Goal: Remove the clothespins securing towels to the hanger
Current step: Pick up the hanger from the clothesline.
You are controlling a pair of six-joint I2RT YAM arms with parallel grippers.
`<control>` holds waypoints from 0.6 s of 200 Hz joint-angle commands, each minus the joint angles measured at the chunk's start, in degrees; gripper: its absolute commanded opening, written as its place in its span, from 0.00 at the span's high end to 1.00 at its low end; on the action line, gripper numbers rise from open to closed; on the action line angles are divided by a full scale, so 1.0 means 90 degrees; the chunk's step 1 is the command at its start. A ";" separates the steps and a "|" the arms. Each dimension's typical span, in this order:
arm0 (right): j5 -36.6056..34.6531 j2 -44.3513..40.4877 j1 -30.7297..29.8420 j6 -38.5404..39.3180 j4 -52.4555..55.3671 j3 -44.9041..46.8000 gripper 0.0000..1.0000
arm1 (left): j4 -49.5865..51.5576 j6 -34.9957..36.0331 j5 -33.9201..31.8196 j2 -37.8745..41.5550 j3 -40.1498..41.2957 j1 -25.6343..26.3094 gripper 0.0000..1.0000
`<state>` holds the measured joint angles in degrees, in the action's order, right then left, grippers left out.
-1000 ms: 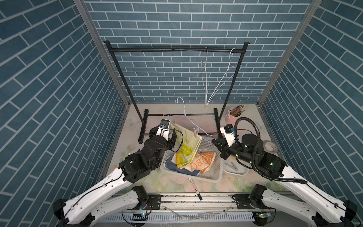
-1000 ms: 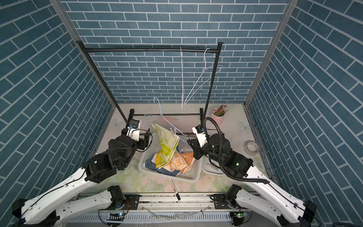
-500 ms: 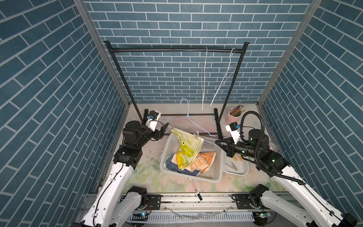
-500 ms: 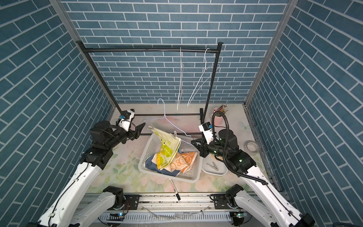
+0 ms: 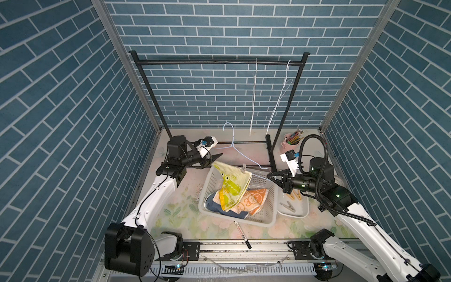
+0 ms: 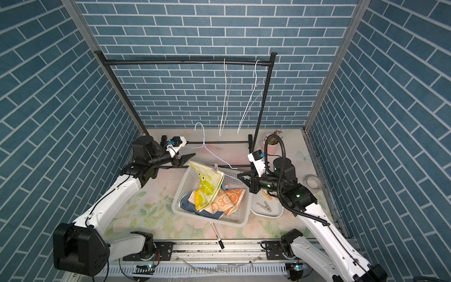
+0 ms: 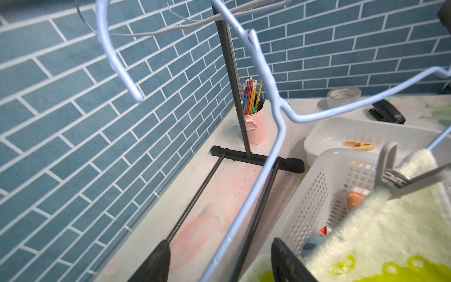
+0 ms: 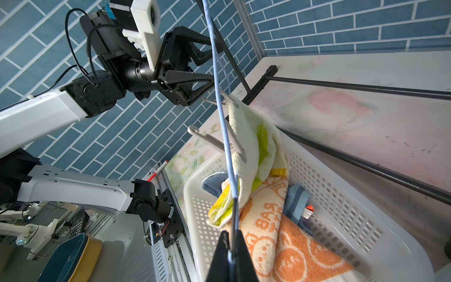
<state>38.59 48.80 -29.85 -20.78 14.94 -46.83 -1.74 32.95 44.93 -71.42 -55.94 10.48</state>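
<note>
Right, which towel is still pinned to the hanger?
The pale yellow towel with green print, clipped by a grey clothespin; the orange towel and blue towel lie loose in the basket.

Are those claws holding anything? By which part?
Right gripper pinches the blue wire hanger near the end of its bottom bar; left gripper, open, holds nothing.

The left arm rises from its base, bends at the elbow and levels its wrist toward the middle; the left gripper points sideways, jaws apart. The right arm reaches in from the opposite side, the right gripper facing the left one, jaws pinched together on the hanger wire.
</note>
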 commanded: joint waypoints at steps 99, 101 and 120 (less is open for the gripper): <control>0.0445 0.0179 0.0043 -0.0280 -0.0590 -0.0012 1.00 | 0.1309 0.1887 -0.0204 -0.0551 -0.0768 0.0346 0.81; 0.0443 0.0185 0.0042 -0.0275 -0.0580 -0.0012 1.00 | 0.1314 0.1906 -0.0230 -0.0539 -0.0762 0.0353 0.82; 0.0339 0.0229 0.0047 -0.0201 -0.0485 -0.0048 1.00 | 0.1409 0.2062 -0.0477 -0.0431 -0.0730 0.0404 0.92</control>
<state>40.93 50.63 -29.61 -22.65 12.97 -46.83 7.70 49.08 42.98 -76.51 -61.80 13.30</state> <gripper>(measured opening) 0.057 0.120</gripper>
